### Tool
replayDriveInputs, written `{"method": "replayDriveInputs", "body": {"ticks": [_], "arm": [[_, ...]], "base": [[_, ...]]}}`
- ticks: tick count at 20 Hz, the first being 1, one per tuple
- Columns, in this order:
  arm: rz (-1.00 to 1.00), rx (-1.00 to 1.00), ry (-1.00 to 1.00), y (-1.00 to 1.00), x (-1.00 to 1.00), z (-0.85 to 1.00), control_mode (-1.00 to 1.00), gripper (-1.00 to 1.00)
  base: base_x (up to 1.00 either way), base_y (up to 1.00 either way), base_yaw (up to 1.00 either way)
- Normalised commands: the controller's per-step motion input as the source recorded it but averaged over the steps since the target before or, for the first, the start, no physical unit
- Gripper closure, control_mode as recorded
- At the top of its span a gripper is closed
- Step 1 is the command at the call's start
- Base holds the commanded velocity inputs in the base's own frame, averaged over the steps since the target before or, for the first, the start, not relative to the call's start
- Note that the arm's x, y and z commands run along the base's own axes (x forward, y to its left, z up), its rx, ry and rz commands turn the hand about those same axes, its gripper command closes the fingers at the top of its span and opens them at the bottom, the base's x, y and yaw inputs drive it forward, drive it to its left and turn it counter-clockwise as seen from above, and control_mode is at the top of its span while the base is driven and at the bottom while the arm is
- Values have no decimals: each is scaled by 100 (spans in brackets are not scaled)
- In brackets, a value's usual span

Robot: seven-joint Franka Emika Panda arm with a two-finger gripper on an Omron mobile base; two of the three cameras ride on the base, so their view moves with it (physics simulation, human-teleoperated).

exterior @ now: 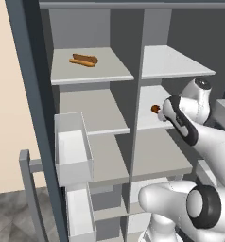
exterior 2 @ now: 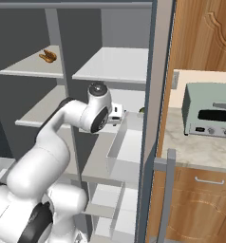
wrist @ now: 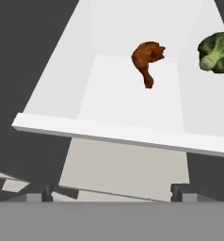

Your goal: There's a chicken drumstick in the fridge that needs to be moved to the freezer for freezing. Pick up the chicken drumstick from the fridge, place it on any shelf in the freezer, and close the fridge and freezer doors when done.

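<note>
Both doors of the tall dark appliance stand open. The orange-brown chicken drumstick (wrist: 147, 59) lies near the middle of a light shelf (wrist: 128, 101) in the fridge, the right compartment (exterior: 154, 101). In the left base view the chicken drumstick (exterior: 155, 108) peeks out just beyond my hand. My gripper (wrist: 114, 193) is open and holds nothing. It hovers in front of that shelf's front edge, short of the drumstick. The freezer is the left compartment, with grey shelves (exterior: 109, 71). My gripper (exterior 2: 118, 114) reaches into the fridge at mid height.
A green broccoli (wrist: 216, 52) sits to the right of the drumstick on the same shelf. A hot dog (exterior: 83, 60) lies on the freezer's top shelf. White door bins (exterior: 73, 149) hang on the left door. A toaster oven (exterior 2: 210, 116) stands on the counter at right.
</note>
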Motion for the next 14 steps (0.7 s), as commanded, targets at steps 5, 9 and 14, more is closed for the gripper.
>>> {"method": "replayDriveInputs", "body": {"ticks": [5, 9, 14], "arm": [[0, 0, 0, -1, 54, -7, -100, -100], [0, 0, 0, -5, 52, -3, -100, -100], [0, 0, -1, -11, 45, -20, -100, -100]], "base": [[0, 0, 0], [0, 0, 0], [0, 0, 0]]}}
